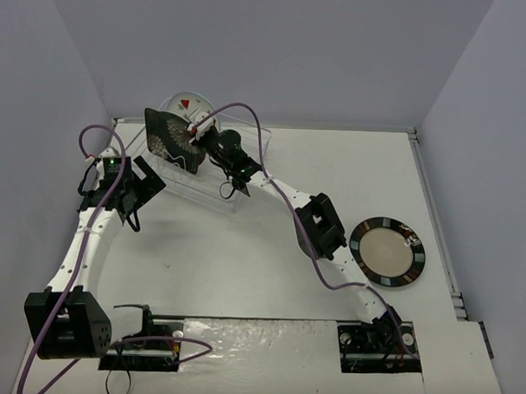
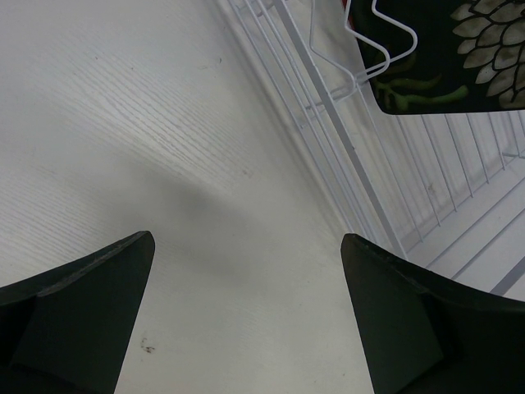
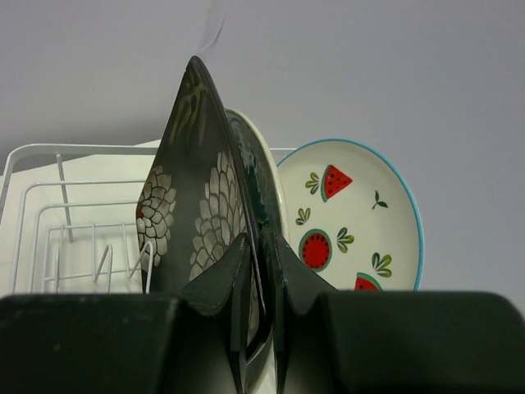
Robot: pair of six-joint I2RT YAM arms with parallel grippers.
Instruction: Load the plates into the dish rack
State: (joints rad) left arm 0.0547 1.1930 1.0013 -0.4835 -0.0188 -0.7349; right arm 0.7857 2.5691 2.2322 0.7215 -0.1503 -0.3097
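My right gripper is shut on the edge of the black square floral plate, which it holds upright on edge inside the dish rack. In the right wrist view the fingers of that gripper pinch this plate. A second plate's rim stands just behind it, face hidden. The white plate with red fruit marks stands at the rack's far end. The dark-rimmed plate with beige centre lies flat on the table at right. My left gripper is open and empty beside the rack.
The left wrist view shows the left gripper over bare white table, with the rack's white wires and the black plate's corner ahead to the right. Grey walls close in the table at the back and sides. Purple cables loop over both arms.
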